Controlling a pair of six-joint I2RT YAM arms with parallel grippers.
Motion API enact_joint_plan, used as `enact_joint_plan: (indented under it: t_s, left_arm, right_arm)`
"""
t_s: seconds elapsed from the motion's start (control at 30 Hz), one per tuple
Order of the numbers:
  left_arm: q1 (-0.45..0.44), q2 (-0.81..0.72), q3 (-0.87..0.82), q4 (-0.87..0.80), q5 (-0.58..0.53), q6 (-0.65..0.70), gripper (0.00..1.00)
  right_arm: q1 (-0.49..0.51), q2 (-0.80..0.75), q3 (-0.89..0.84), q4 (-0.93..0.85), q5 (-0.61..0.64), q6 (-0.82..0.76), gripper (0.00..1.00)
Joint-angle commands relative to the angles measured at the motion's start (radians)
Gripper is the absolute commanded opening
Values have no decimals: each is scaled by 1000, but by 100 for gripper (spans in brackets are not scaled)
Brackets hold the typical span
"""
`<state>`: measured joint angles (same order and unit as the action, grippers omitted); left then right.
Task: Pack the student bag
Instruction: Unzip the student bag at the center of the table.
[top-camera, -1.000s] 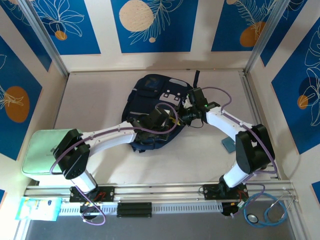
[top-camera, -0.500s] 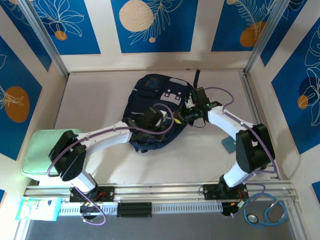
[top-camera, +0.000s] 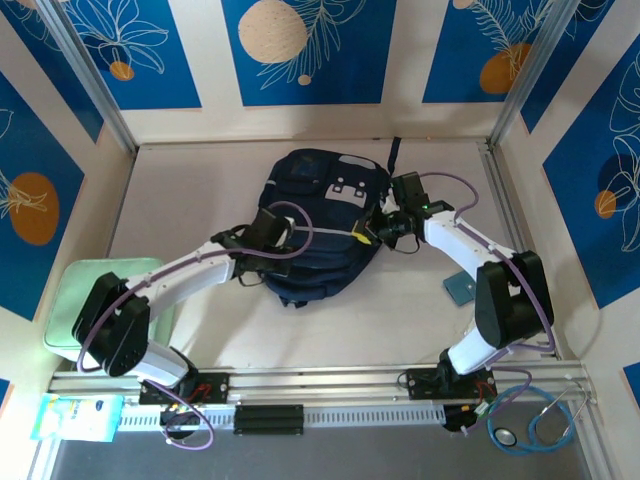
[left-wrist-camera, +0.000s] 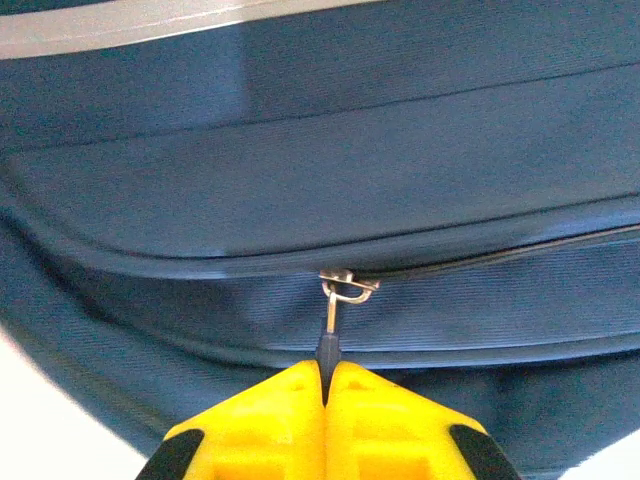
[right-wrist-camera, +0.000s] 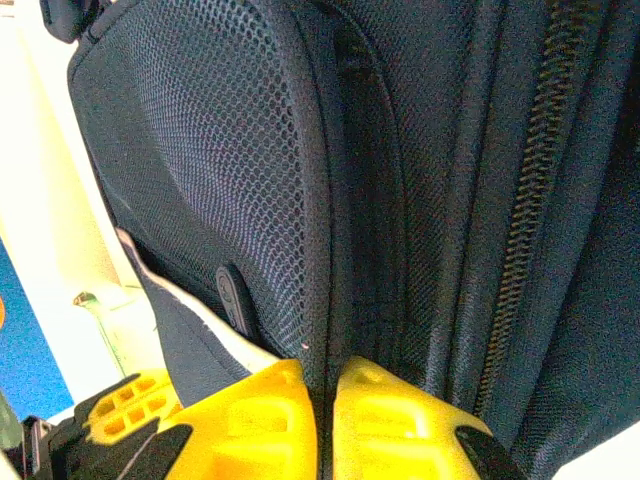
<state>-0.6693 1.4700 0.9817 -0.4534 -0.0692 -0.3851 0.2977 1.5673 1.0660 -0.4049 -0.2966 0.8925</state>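
The student bag, a large dark navy backpack with a white patch, lies in the middle of the table. My left gripper is at its near left side. In the left wrist view it is shut on the black zipper pull, which hangs from the metal slider on the bag's zip line. My right gripper is at the bag's right side. There its yellow fingers are shut on a fabric seam of the bag, beside a mesh panel.
A mint-green case sits under the left arm at the table's left edge. A small teal object lies right of the bag by the right arm. A stethoscope and a blue-white packet lie past the front rail.
My left gripper has drawn leftward along the bag with the zipper pull in it. My right gripper has closed on the bag's right edge and shifted slightly right.
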Motion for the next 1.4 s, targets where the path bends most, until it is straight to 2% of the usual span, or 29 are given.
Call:
enact_joint_plan:
  t_s: [0.0, 0.17, 0.4, 0.57, 0.8, 0.93, 0.97, 1.0, 1.2, 1.37]
  left_arm:
    - [73, -41, -14, -50, -33, 55, 0]
    - [99, -49, 56, -101, 5, 102, 0]
    - [30, -52, 156, -118, 60, 103, 0]
    - [-35, -22, 209, -109, 75, 101, 0]
    - [-80, 36, 211, -78, 83, 81, 0]
    - [-75, 42, 145, -77, 3, 37, 0]
    - [-71, 43, 136, -85, -16, 27, 9]
    - [-63, 45, 131, -96, -29, 17, 13]
    - [-33, 26, 110, -101, -43, -8, 25]
    - [-3, 23, 94, -96, -27, -12, 28]
  right_arm:
    - [-45, -38, 7, -35, 40, -38, 7]
    - [-78, -51, -4, -44, 35, -35, 9]
    - [-76, -119, -27, -47, 15, 25, 36]
    - [-60, -230, -94, -60, 62, 113, 45]
    - [41, -307, -168, -78, 134, 242, 47]
    - [102, -284, -188, -39, 131, 270, 47]
    - [115, -266, -179, -41, 127, 270, 46]
    - [126, -247, -169, -40, 120, 270, 47]
    - [161, -166, -131, -17, 132, 286, 43]
    - [150, -155, -119, -7, 184, 292, 40]
